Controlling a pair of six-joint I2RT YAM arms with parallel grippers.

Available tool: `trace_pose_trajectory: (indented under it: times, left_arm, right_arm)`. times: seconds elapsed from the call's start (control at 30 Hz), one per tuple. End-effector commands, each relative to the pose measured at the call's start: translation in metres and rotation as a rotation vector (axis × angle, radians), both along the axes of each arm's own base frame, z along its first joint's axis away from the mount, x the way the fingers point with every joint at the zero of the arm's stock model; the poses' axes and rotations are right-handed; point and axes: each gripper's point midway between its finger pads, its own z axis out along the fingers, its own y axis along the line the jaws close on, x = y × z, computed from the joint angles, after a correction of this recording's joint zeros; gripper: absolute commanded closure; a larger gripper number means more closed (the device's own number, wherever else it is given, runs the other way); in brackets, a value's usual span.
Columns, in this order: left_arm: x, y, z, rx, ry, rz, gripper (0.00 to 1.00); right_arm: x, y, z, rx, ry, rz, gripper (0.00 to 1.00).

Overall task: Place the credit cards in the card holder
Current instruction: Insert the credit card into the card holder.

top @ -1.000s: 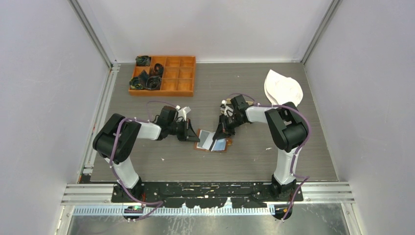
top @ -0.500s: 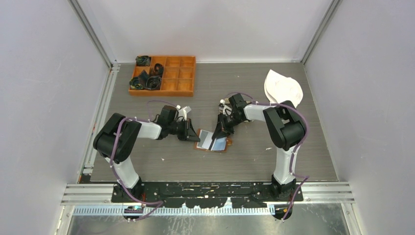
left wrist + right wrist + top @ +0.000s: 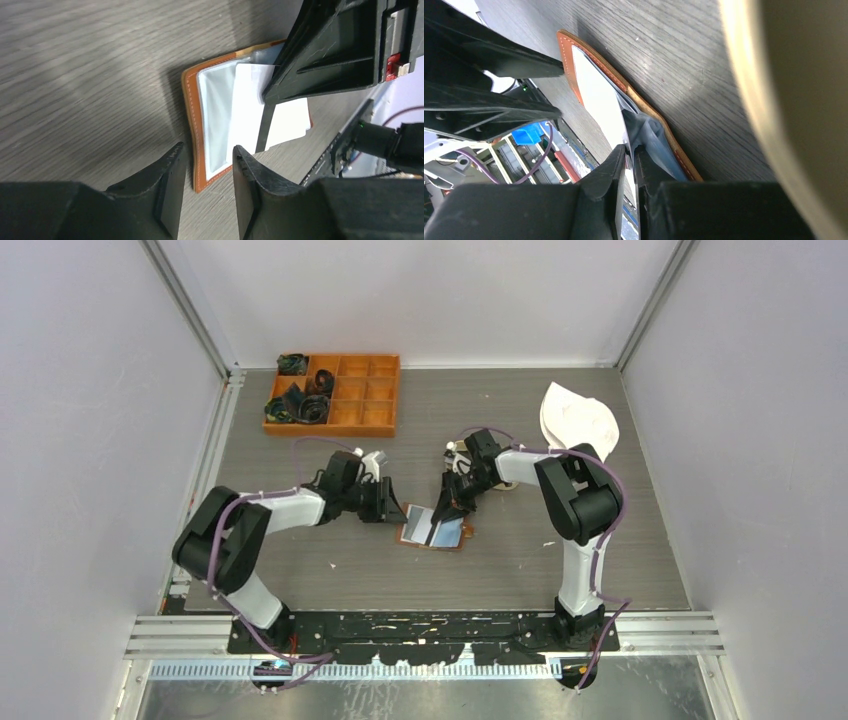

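Note:
The card holder [image 3: 440,544], a brown leather wallet, lies open and flat between the two arms. A white credit card [image 3: 247,115] sticks partway out of its clear inner pocket. My left gripper [image 3: 207,147] is open at the wallet's left edge [image 3: 191,115], the corner in front of its gap, touching neither finger. My right gripper [image 3: 630,148] reaches in from the right. Its jaws stand a narrow slit apart, with the card's [image 3: 596,97] outer end between them. A grey-blue layer [image 3: 649,135] lies under the card; whether it is a card or the pocket I cannot tell.
An orange compartment box [image 3: 333,393] with black items in its left cells stands at the back left. A pale oval tray [image 3: 578,420] sits at the back right, a separate round tan object [image 3: 769,100] close by my right wrist. Small scraps [image 3: 331,564] lie on the grey table.
My left jaws have opened off the wallet's edge and that arm's elbow has swung left. The right jaws have loosened slightly round the card. The wallet has stayed put.

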Motion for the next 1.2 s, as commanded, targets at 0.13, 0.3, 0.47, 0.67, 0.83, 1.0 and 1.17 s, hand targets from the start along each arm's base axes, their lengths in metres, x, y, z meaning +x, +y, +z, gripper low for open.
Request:
trace_pose_trajectory:
  times: [0.13, 0.3, 0.47, 0.67, 0.83, 1.0, 1.17]
  left_arm:
    - [0.006, 0.035, 0.044, 0.147, -0.163, 0.113, 0.61]
    - [-0.02, -0.007, 0.073, 0.083, -0.233, 0.024, 0.68]
    - [-0.041, -0.06, 0.084, 0.055, -0.325, -0.052, 0.72]
    - [-0.039, -0.094, 0.065, 0.116, -0.395, -0.042, 0.79]
    - [-0.03, -0.112, 0.044, 0.158, -0.405, -0.041, 0.83]
    - [-0.024, -0.117, 0.025, 0.213, -0.404, -0.042, 0.85]
    - [-0.014, -0.101, 0.016, 0.296, -0.447, -0.003, 0.85]
  right_arm:
    - [0.002, -0.002, -0.012, -0.057, -0.016, 0.013, 0.82]
    - [0.002, -0.003, -0.013, -0.059, -0.014, 0.015, 0.81]
    - [0.003, -0.004, -0.014, -0.064, -0.013, 0.013, 0.8]
    - [0.003, -0.005, -0.015, -0.066, -0.007, 0.014, 0.8]
    - [0.003, -0.004, -0.015, -0.066, -0.006, 0.016, 0.79]
    - [0.003, -0.005, -0.014, -0.067, -0.006, 0.016, 0.79]
    - [0.003, -0.006, -0.016, -0.074, -0.003, 0.018, 0.78]
